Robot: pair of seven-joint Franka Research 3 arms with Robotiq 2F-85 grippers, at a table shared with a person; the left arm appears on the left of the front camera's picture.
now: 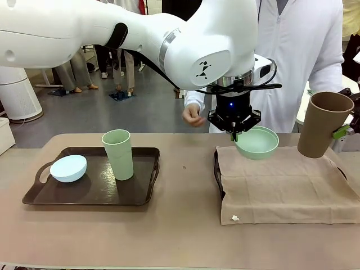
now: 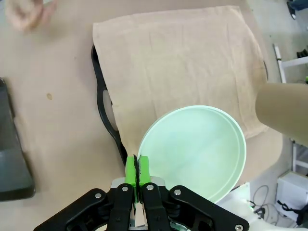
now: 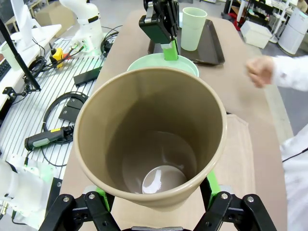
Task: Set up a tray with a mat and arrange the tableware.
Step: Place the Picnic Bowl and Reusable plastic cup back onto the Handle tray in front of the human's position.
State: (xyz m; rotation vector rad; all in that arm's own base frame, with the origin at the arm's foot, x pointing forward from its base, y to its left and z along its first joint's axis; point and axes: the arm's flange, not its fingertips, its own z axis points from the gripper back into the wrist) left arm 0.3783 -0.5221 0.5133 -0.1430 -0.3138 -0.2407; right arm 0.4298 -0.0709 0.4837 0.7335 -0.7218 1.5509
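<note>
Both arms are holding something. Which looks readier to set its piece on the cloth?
Probably left: the left gripper pinches the mint green bowl by the rim, well above the mat's near edge. The right gripper holds the brown cup higher, tilted, at the mat's side.

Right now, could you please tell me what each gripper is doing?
Left gripper: shut on the mint green bowl, at its rim.
Right gripper: shut on the brown cup.

Mint-green bowl [image 1: 257, 142], plain and matte, over a plain beige mat [image 1: 281, 185]. Brown cup [image 1: 324, 124], same brown inside. On the dark brown tray [image 1: 34, 194], a pale green cup [image 1: 118, 153] and a light blue bowl [image 1: 68, 168]. Left gripper [image 1: 234, 135] black, pads [image 2: 131, 171] bright green, arm [image 1: 185, 45] white. Table [image 1: 180, 236] tan, unpatterned.
</note>
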